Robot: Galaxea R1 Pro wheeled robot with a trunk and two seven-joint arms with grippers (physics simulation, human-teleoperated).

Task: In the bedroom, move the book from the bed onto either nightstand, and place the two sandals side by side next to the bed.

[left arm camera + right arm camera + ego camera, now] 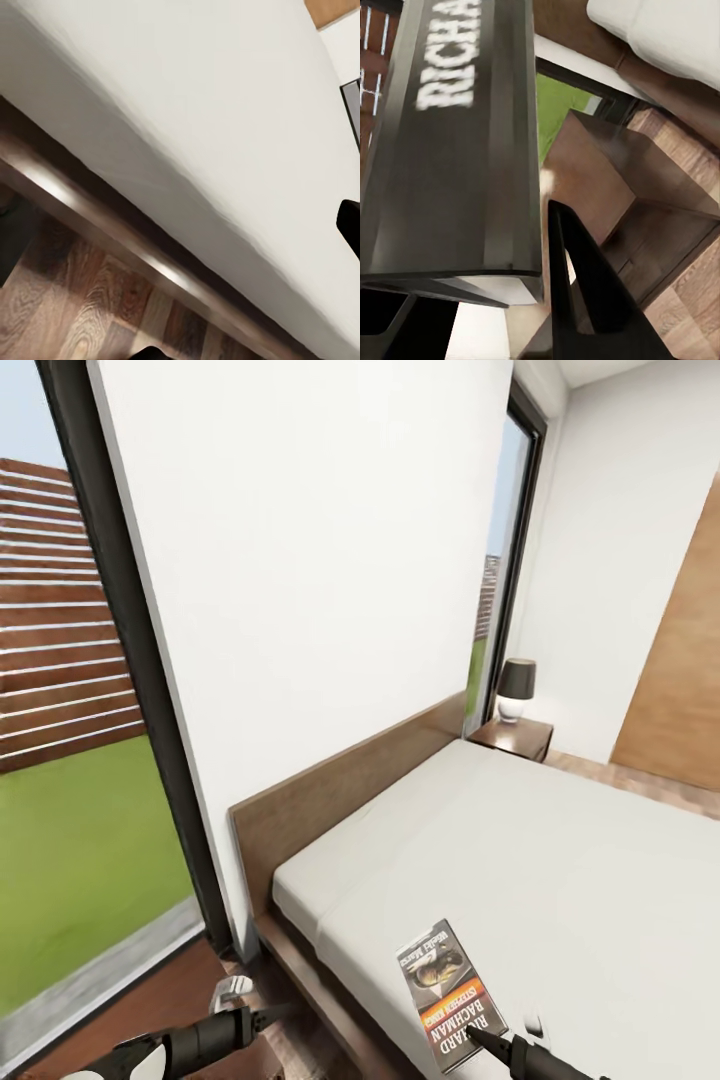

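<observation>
**Right gripper holding the paperback in the air by the bed**

The book (pixel 449 994) is held clear of the off-white mattress of the bed (pixel 560 860), close to its near edge, cover up with "RICHARD" lettering and an orange band showing. The right gripper (pixel 480 1040) reaches in from the lower edge of the head view, a dark fingertip touching the book's near end. In the right wrist view the book (pixel 450 142) sits hard against the camera, its dark spine and white page edges lifted above the floor, with one black finger (pixel 585 292) just beside it; the grip appears closed on the book, though the second finger is hidden.

The left gripper (pixel 262 1015) hangs low beside the bed's dark wooden platform (pixel 112 240), over wood-plank floor (pixel 67 315); whether its jaws are parted cannot be told.

A nightstand (pixel 512 737) stands at the far side of the headboard (pixel 340 790), carrying a lamp (pixel 516 691). Another reddish-brown nightstand (pixel 622 195) shows in the right wrist view, near a window (pixel 70 760).
</observation>
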